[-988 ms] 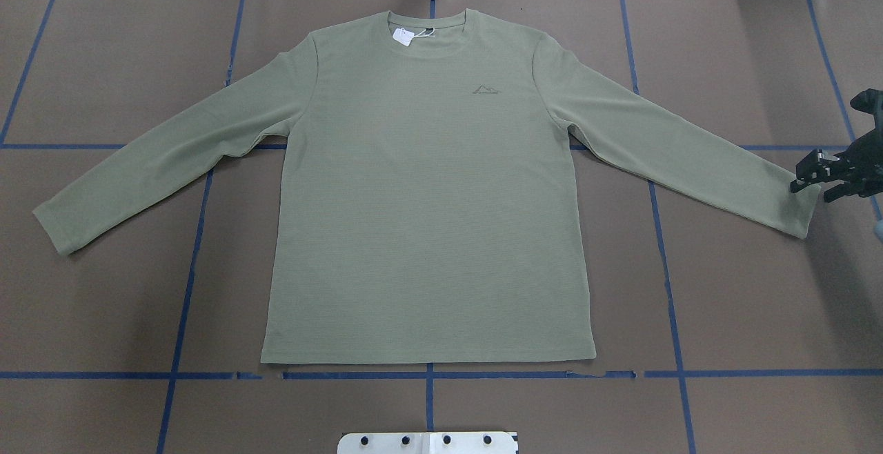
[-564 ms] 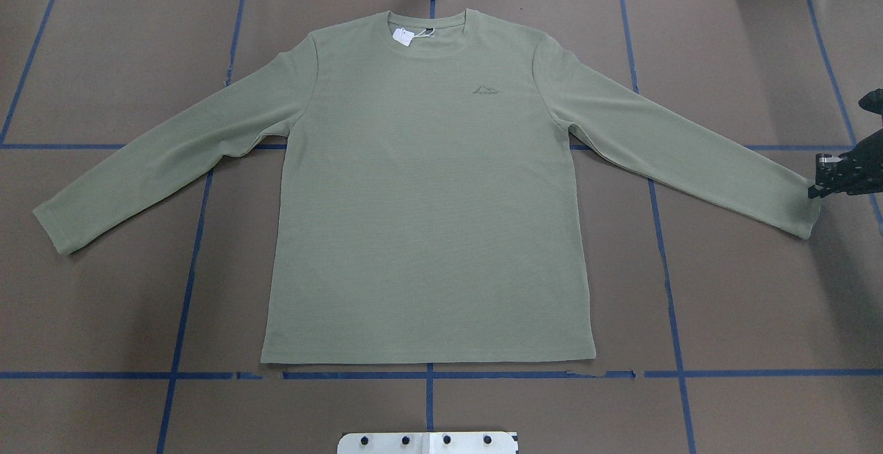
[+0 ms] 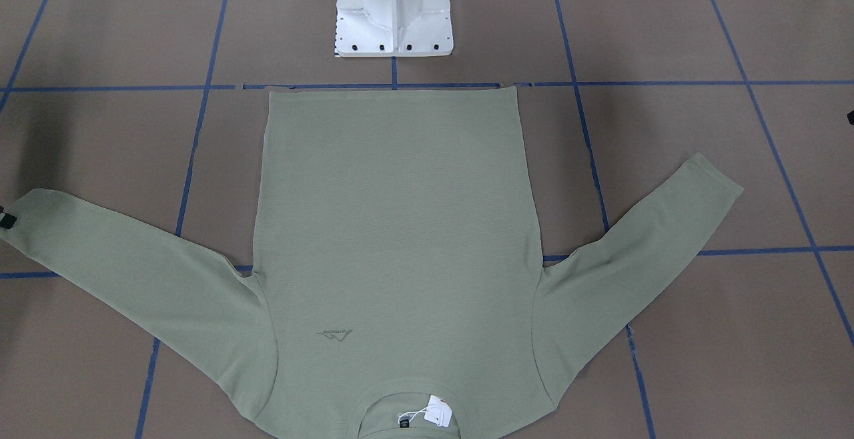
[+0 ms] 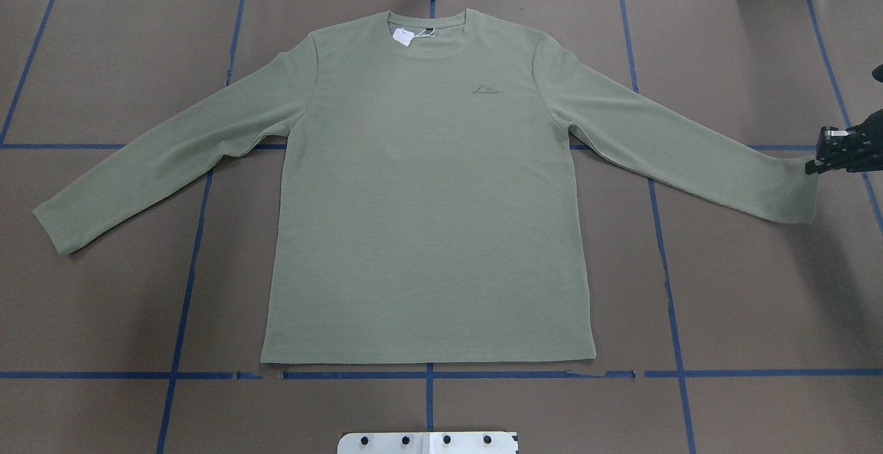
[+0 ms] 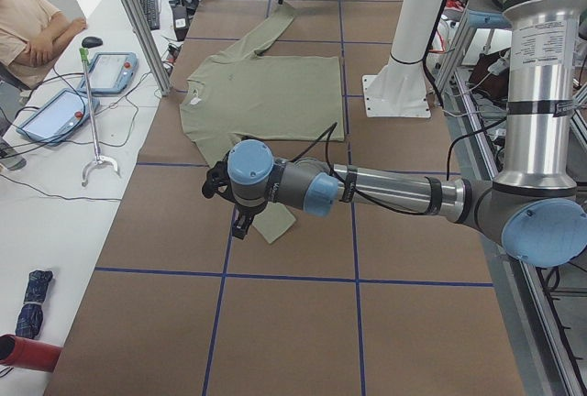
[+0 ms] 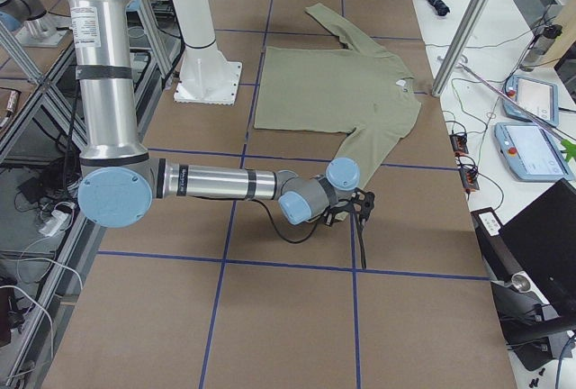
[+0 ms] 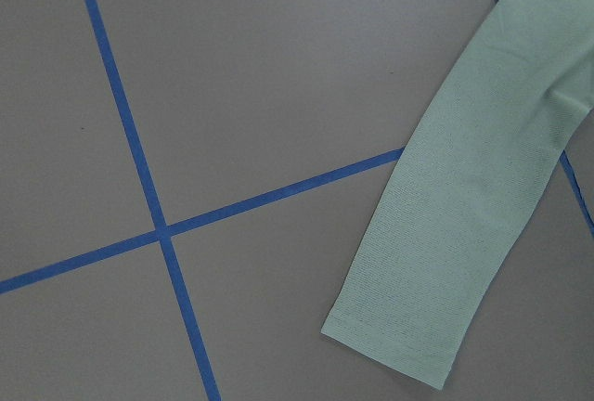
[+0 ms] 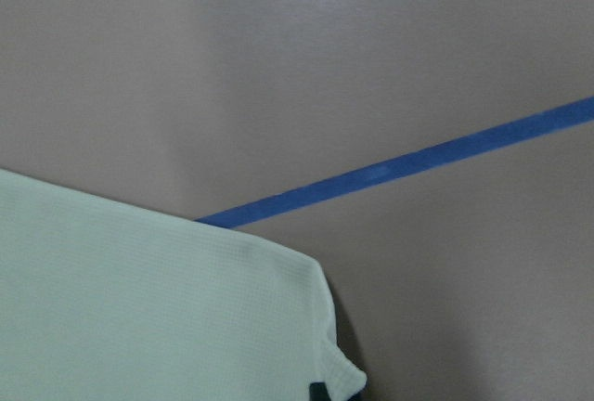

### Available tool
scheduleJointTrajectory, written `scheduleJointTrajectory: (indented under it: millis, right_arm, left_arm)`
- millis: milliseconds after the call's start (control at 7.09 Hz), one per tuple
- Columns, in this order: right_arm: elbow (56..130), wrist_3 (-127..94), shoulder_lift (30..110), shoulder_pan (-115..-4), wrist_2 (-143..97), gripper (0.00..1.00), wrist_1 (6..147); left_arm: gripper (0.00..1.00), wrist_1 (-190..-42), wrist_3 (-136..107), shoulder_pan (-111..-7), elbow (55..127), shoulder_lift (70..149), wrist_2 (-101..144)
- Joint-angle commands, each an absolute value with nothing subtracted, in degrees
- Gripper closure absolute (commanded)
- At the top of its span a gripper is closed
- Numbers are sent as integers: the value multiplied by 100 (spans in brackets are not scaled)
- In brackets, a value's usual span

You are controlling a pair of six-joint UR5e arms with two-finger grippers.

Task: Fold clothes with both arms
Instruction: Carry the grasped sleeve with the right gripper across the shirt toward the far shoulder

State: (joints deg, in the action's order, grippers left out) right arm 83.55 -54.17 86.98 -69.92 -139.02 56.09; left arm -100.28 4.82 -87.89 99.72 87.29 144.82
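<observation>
The sage-green long-sleeved shirt lies flat and face up on the brown table, with its sleeves spread and its collar with the white tag at the far side. My right gripper is shut on the far corner of the right sleeve cuff. It also shows at the left edge of the front view. The right wrist view shows that cuff corner. My left gripper hovers over the left sleeve cuff; I cannot tell whether it is open or shut. The left wrist view shows that cuff below it, flat on the table.
The white pedestal base stands at the near table edge behind the hem. Blue tape lines grid the table. A side table with teach pendants, cables and a seated person lies beyond the collar side.
My right gripper has closed on the right cuff and moved toward the far side, swinging the cuff end with it. The rest of the shirt has not moved.
</observation>
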Motion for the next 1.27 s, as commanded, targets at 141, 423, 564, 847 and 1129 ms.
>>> scheduleJointTrajectory:
  millis: [141,423,564,847,1129]
  right_arm:
    - [9588,-7323,8082,-6488,-13922,100,5660]
    - [9510,-8722,6626,-6031,-13591,100,6270]
    - [9458,-8997,5696,-5716,-13109,100,7224]
    - [7954,-9465,3640,-5110,-12325,100,7515]
    - [6553,-9692,2761,-4338,-11738,100,6387]
  left_arm:
    - [0,-10037,483,-8789,9984,8736,14502]
    - [0,-10037,492,-8789,9984,8736,14502]
    - [0,-10046,501,-8789,9976,8736,14502]
    - [0,-10046,510,-8789,9976,8728,14511]
    - [0,-10055,510,-8789,9976,8728,14511]
